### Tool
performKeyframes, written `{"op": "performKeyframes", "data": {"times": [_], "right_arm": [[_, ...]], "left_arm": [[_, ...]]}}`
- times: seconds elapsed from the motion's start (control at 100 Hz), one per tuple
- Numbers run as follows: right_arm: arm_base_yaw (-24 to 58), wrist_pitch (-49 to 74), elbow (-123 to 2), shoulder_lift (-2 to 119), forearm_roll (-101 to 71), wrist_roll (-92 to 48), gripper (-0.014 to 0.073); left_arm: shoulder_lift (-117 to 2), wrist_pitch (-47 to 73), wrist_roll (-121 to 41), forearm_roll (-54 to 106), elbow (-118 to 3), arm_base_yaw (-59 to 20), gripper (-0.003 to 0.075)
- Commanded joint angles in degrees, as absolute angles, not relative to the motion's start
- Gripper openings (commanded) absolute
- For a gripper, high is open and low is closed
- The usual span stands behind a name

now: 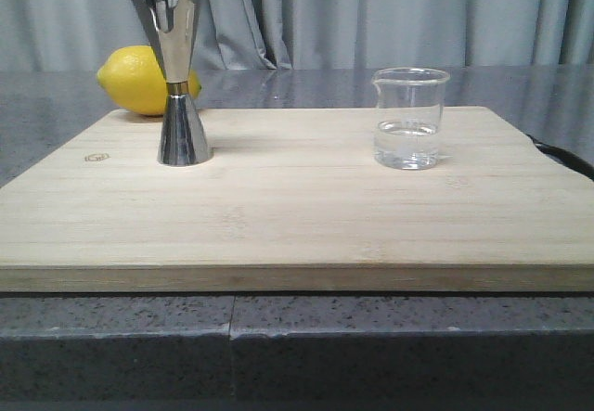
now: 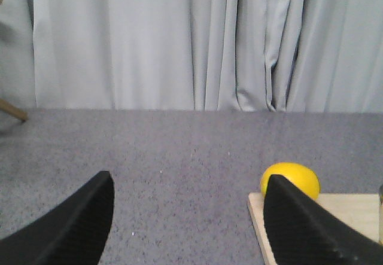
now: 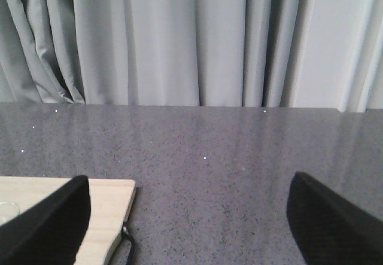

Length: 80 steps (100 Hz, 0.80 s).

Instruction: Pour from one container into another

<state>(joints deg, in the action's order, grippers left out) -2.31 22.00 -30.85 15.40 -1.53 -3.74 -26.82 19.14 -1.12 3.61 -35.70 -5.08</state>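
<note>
Glass beaker (image 1: 408,119), right of jigger (image 1: 179,77): part-filled, fragile, slick; grip mid-wall w/ right hand (image 3: 188,217). Both hands' fingers apart, empty.

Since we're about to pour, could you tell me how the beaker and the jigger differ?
The beaker is clear glass; the jigger is shiny steel. The beaker is a short cylinder, the jigger a taller hourglass. The beaker holds some clear liquid; the jigger's contents can't be seen. Both stand upright on the wooden board, untouched.

The jigger (image 1: 176,77) hides part of the lemon (image 1: 139,80); the beaker's (image 1: 408,119) printed marks (faint) can't be read.
</note>
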Motion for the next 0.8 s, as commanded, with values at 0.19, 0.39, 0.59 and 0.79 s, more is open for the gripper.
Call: {"op": "performKeyframes", "data": {"times": [0.19,0.39,0.59,0.79], "right_arm": [[-2.68,28.56,-39.44,24.65,-1.53,-4.39,0.0606],[-2.68,27.29,-39.53,26.94,-1.53,-4.39,0.0606],[-2.68,26.89,-39.53,27.03,-1.53,-4.39,0.0606],[-2.68,26.89,-39.53,27.03,-1.53,-4.39,0.0606]], "left_arm": [[-39.97,30.48,-12.03,5.81,-47.18,-4.85,0.0481],[-48.04,33.98,-24.67,16.49,-49.58,-4.85,0.0481],[-57.05,33.84,-36.18,29.74,-50.03,-4.85,0.0481],[-65.39,34.05,-50.82,45.43,-50.03,-4.85,0.0481]]}}
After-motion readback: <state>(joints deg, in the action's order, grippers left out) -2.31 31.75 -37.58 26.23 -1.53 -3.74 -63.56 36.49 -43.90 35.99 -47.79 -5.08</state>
